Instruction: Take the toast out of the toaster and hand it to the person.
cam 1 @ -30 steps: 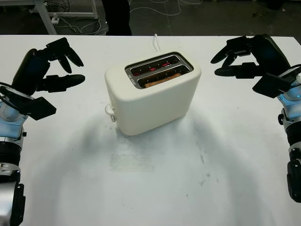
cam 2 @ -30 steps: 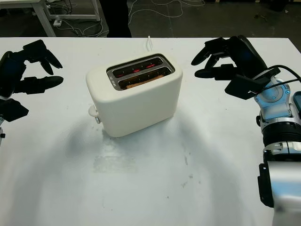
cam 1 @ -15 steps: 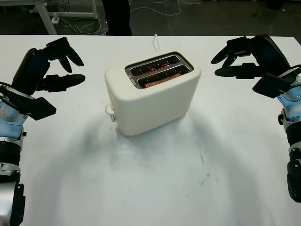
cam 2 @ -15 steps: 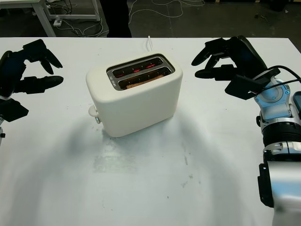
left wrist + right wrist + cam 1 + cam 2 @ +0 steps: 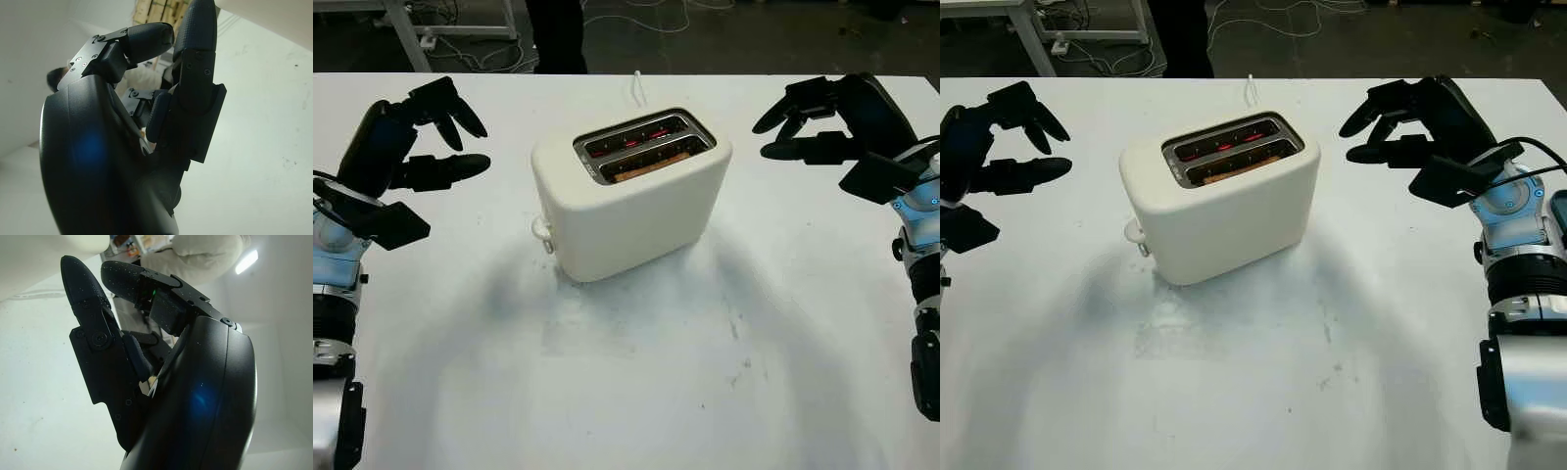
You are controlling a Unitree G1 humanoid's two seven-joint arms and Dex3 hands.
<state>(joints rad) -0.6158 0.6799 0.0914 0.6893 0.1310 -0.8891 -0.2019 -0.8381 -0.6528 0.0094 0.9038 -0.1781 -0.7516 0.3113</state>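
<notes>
A cream two-slot toaster (image 5: 631, 201) stands in the middle of the white table (image 5: 626, 372). A brown slice of toast (image 5: 651, 164) sits low in its nearer slot; the farther slot glows red inside. My left hand (image 5: 445, 132) hovers open to the left of the toaster, well apart from it. My right hand (image 5: 793, 122) hovers open to the right of the toaster, also apart from it. Both hands hold nothing. In the wrist views my left hand (image 5: 161, 58) and right hand (image 5: 112, 289) show black fingers over the white table.
The toaster's white cord (image 5: 637, 88) runs toward the table's far edge. A person's dark legs (image 5: 558, 34) stand beyond that edge. A white table frame (image 5: 411, 29) and cables lie on the dark floor behind.
</notes>
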